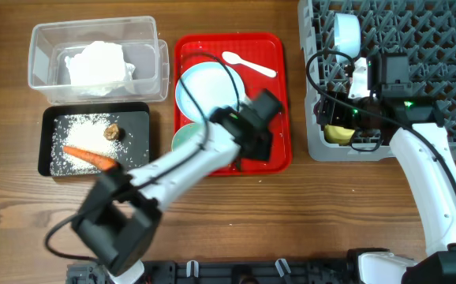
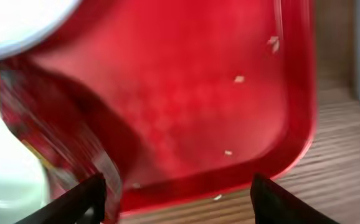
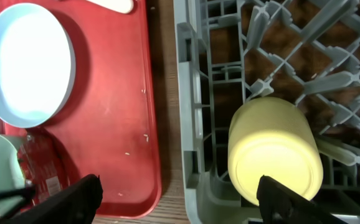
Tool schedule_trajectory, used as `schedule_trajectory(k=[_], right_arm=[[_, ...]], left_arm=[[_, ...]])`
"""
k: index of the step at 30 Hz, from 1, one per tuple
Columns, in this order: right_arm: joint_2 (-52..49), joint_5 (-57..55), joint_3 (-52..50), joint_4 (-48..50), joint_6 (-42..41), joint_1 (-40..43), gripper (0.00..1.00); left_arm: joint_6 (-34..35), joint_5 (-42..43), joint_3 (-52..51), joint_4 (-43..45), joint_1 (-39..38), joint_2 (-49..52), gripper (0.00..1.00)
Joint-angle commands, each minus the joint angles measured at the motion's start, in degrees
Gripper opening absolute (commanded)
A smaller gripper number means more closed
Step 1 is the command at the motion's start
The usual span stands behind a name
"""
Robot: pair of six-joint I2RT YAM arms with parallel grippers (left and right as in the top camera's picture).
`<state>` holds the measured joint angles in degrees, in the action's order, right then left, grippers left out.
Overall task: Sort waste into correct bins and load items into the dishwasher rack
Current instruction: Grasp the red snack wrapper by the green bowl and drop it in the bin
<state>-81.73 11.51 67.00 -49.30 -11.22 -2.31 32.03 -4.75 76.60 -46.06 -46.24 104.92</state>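
Observation:
The red snack wrapper (image 2: 61,143) lies blurred on the flat red tray (image 2: 230,112), right by my left finger. My left gripper (image 2: 177,205) is open and empty, low over the tray's near right corner (image 1: 256,154). The pale blue plate (image 1: 204,88), white spoon (image 1: 248,63) and mint-green bowl (image 1: 185,140) are on the tray. The yellow cup (image 3: 273,155) lies in the grey dishwasher rack (image 3: 292,43) at its front left corner (image 1: 338,134). My right gripper (image 3: 180,202) is open and empty, over the rack's left wall. A pale blue bowl (image 1: 346,33) stands in the rack.
The clear tub (image 1: 42,47) at the back left holds white napkins (image 1: 95,65). The black tray (image 1: 137,150) in front of it holds rice (image 1: 82,126), a brown lump (image 1: 112,132) and a carrot piece (image 1: 90,158). A few rice grains (image 2: 239,79) lie on the red tray.

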Motion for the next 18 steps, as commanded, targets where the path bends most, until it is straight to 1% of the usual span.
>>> schedule_trajectory(k=[1, 2, 6, 8, 11, 12, 18], right_arm=[[0.2, -0.6, 0.9, -0.2, 0.6, 0.0, 0.83], [0.2, -0.6, 0.9, -0.4, 0.6, 0.0, 0.84], [0.2, -0.6, 0.9, -1.0, 0.7, 0.0, 0.84], [0.2, -0.6, 0.9, -0.9, 0.7, 0.0, 0.84], [0.2, -0.6, 0.9, -0.9, 0.7, 0.0, 0.84], [0.2, -0.6, 0.9, -0.8, 0.7, 0.0, 0.84], [0.2, -1.2, 0.9, -0.8, 0.7, 0.0, 0.84]], left_arm=[[16.7, -12.2, -0.2, -0.6, -4.4, 0.9, 0.73], [20.1, -14.1, -0.2, -1.7, -4.8, 0.9, 0.70], [29.7, -17.4, -0.2, -6.6, -4.8, 0.8, 0.68], [30.4, -17.4, -0.3, -7.2, -4.8, 0.9, 0.63], [30.1, -15.9, -1.6, -4.7, -4.8, 0.9, 0.42], [30.1, -15.2, -1.6, -4.5, -4.8, 0.9, 0.39], [30.2, -12.6, -3.3, -2.8, -4.0, 0.9, 0.40]])
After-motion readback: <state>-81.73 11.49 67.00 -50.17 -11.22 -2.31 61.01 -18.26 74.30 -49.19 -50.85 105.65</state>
